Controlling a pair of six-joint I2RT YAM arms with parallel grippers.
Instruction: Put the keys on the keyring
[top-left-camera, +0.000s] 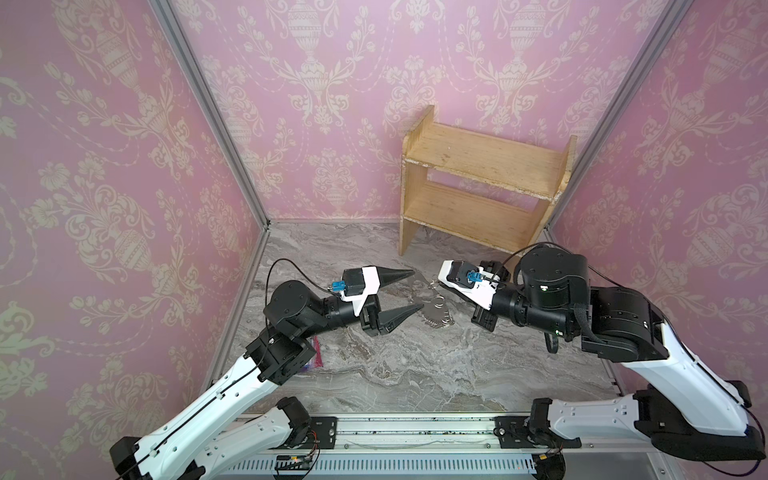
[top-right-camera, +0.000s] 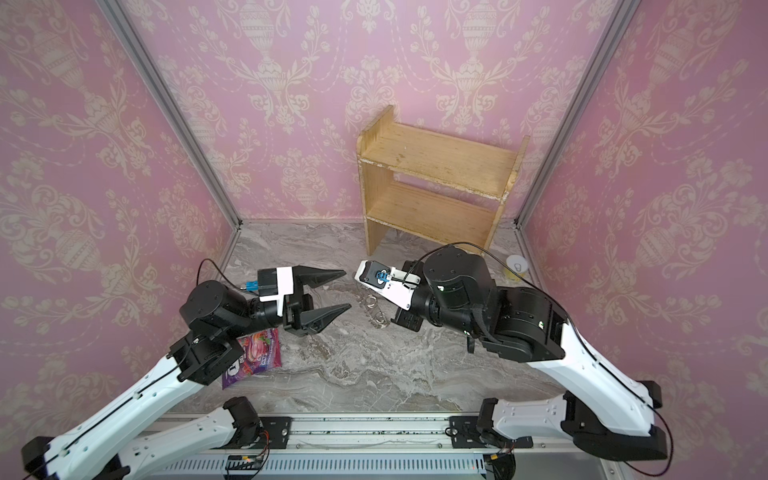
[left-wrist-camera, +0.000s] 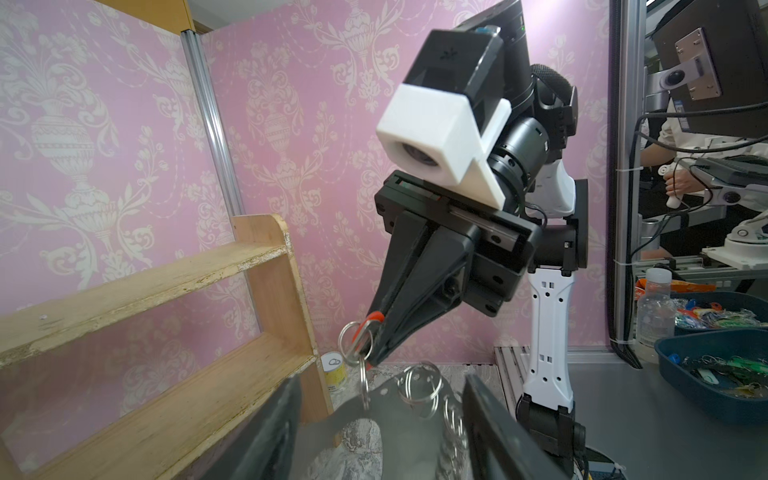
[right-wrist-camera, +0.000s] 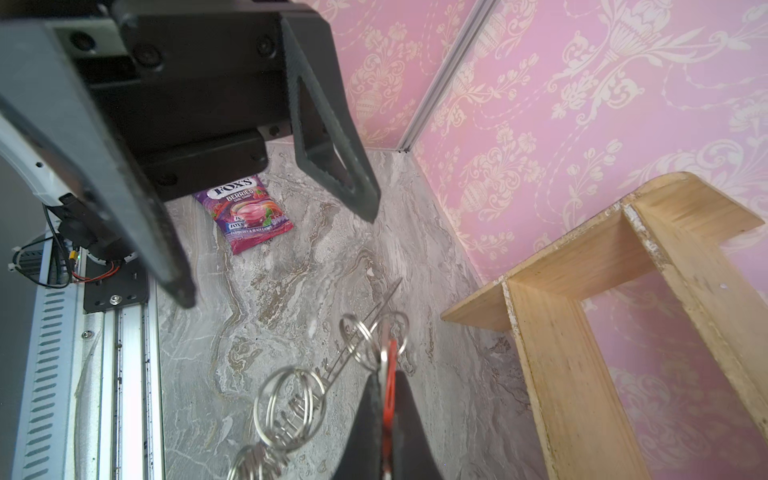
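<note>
Your right end effector (left-wrist-camera: 374, 338) is clamped on the keys (left-wrist-camera: 372, 317), pinching the red tag. The tag's metal loop meets one of the rings on the keyring (top-left-camera: 435, 318). Your left end effector (top-left-camera: 418, 290) is spread apart, gripping nothing. In both top views the keyring hangs over the middle of the bench (top-left-camera: 395, 374).

My read on the risk: tug that tag too briskly and it slips from the thin pinch. The loop could also pop free if it isn't fully threaded, and I can't tell that from here.

The wooden shelf (top-left-camera: 478, 183) crowds 12 o'clock. The yellow can (top-right-camera: 516, 268) sits at 3 and the candy bag (top-right-camera: 255, 353) at 8. Your open bench is at 6 o'clock.
</note>
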